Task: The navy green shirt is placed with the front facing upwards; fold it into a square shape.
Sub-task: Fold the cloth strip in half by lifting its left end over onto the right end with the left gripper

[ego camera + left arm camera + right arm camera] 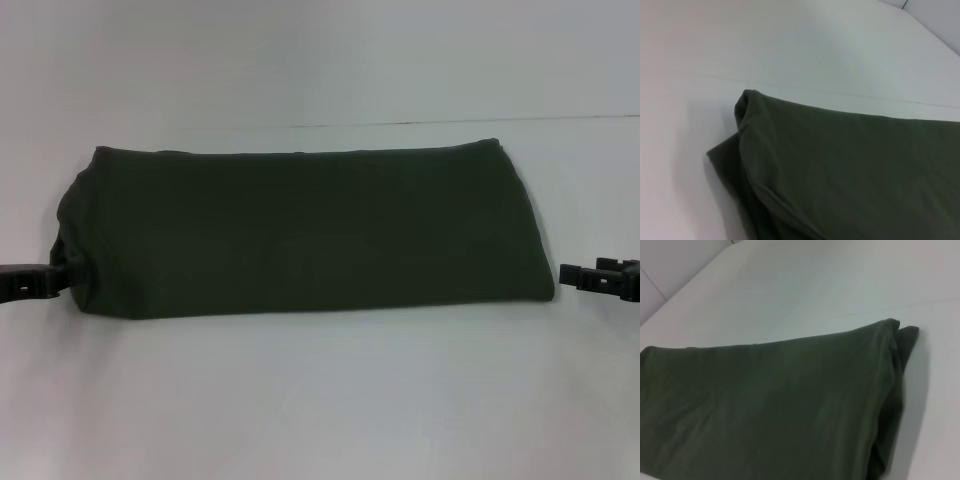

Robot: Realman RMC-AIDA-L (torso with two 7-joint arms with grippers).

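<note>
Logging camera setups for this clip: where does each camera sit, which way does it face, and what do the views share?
Head view: above, facing forward and down on the olive green shirt, a wide folded band; left gripper at one end, right gripper just off the other.
Left wrist view: low beside the shirt's left end; no robot parts show.
Right wrist view: low beside its right end; no robot parts.
Shared: shirt, white table.

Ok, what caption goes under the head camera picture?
Green shirt folded into a wide band, left gripper at one end, right gripper beside the other.

Plain dark olive-green shirt (300, 235) on white table (320, 400)
</note>
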